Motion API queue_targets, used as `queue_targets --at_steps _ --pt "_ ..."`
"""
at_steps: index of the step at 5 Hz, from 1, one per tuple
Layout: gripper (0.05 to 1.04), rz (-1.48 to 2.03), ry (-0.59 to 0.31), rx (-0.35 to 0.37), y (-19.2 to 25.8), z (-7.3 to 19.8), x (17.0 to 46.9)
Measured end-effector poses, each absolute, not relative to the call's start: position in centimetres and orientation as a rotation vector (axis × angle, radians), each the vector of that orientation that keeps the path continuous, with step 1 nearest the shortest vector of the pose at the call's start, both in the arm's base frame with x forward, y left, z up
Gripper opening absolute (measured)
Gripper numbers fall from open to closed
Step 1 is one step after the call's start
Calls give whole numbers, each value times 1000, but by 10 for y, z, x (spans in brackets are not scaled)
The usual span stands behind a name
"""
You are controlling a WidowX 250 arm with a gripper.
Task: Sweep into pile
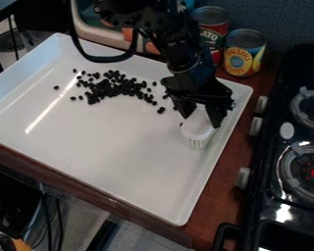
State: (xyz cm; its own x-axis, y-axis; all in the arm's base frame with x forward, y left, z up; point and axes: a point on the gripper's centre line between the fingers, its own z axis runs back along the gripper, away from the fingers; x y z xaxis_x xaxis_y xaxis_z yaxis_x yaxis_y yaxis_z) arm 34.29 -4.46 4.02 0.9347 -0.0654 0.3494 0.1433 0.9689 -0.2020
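Observation:
The black gripper [200, 117] hangs over the right part of the white tray [114, 162], open around the top of a small white brush [197, 131]. The brush's ribbed lower end points down at the tray, close to its right wall. Many small black beans [114, 87] lie in a loose heap in the tray's upper middle, left of the gripper. Several stray ones are scattered around the heap, some of them close to the gripper's left side.
Two cans [245, 52] stand behind the tray's upper right corner. A black stove [284, 171] with knobs and burners runs along the right side. The tray's raised rim borders the work area, on a brown wooden counter [215, 208].

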Motion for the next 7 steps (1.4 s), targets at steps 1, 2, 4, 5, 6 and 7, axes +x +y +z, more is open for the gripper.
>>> queue_targets --at_steps 1,2,4,5,6,7 --pt "720 -76 -359 -210 -29 42 345" --pt "720 -62 -391 -192 -17 47 347" --pt "720 -73 -383 -239 -16 44 342" --pt "720 -103 -394 -371 -31 52 342" --pt "720 -124 -398 -389 -36 56 343" --pt "720 -129 -371 -384 -41 48 341"
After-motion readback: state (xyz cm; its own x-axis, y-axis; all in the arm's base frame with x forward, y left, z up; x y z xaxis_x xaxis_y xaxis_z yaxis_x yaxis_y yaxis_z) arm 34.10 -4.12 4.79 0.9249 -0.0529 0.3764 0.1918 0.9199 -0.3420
